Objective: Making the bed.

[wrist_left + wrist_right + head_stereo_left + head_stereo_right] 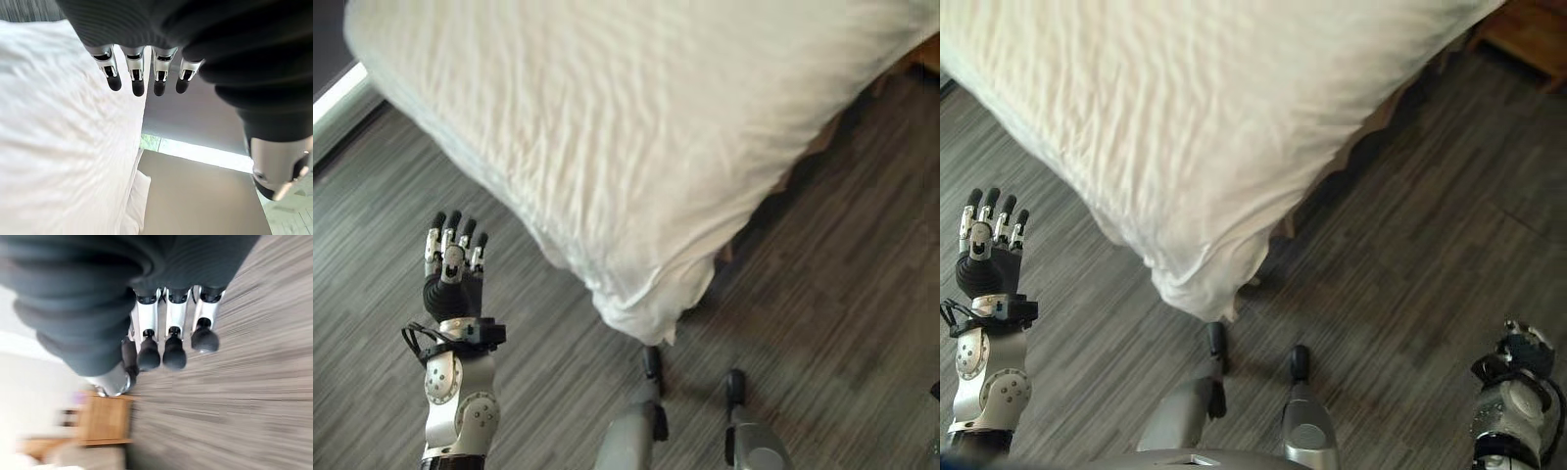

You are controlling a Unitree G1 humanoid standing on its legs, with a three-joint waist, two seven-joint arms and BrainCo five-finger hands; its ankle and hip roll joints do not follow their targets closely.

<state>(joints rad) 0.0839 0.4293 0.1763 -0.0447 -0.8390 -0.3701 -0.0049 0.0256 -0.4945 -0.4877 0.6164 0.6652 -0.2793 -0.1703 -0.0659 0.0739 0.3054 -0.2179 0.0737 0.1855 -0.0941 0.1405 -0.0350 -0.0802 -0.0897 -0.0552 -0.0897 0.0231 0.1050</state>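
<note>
Bedding is the thing to work on: a white duvet [607, 127] covers the bed, wrinkled across its top, and its corner [641, 313] droops over the bed's corner toward the grey wood-grain floor [842, 323], hanging just in front of the robot.

Raised over the floor on the robot's left, the left hand [453, 257] has its fingers straight and together, holding nothing. It is near the duvet's left edge but apart from it; the cloth lies ahead and to the hand's right. In its wrist view the fingertips [138, 88] point along that edge, which runs away from the robot, with the white cover just beside them.

Low at the robot's right side, well apart from the bed, is the right hand [1526, 351]. Its wrist view shows the fingers [173, 345] curled over bare floor, empty, with a wooden piece of furniture [105, 418] blurred beyond.

My judgement is that the left hand is clearly the nearer one, so the next move would likely be a reach rightward and forward to take the duvet's side edge or the hanging corner.
</note>
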